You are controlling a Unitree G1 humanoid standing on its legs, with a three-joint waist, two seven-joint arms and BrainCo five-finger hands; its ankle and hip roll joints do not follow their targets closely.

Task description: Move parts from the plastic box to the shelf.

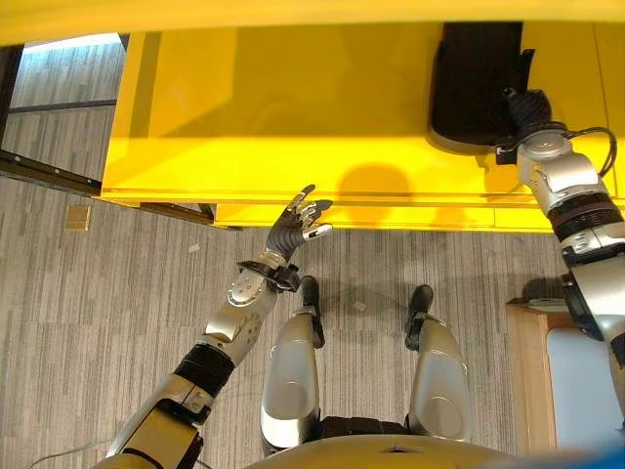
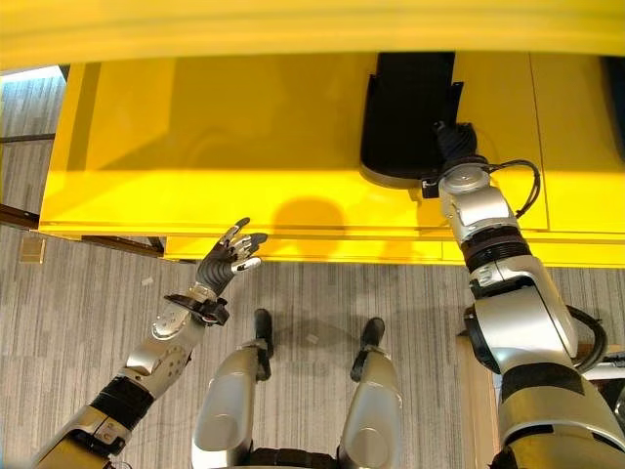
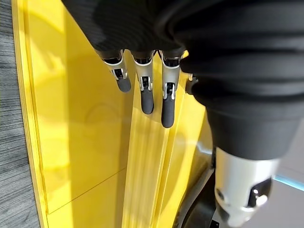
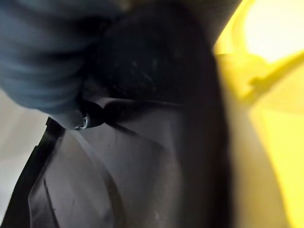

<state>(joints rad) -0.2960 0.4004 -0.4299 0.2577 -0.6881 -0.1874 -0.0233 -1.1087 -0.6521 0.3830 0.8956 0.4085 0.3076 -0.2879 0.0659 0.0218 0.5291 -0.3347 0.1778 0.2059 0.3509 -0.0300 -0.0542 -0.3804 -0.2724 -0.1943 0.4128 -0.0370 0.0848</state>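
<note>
Over the yellow shelf (image 2: pixel 244 147), right hand (image 2: pixel 455 145) holds black part (image 2: pixel 405 117).

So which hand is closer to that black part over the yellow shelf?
Right. The right hand is at the black part's edge over the yellow shelf, its fingers hidden. The left hand hangs open by the shelf's front edge, well apart from the part.

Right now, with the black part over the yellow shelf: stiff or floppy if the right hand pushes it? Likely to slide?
The black part looks like moulded plastic with ribs and firm edges, so probably stiff. The right hand holds it over the shelf, so tipping seems unlikely. The shelf looks glossy; once set down, a push from the right hand may slide it easily.
</note>
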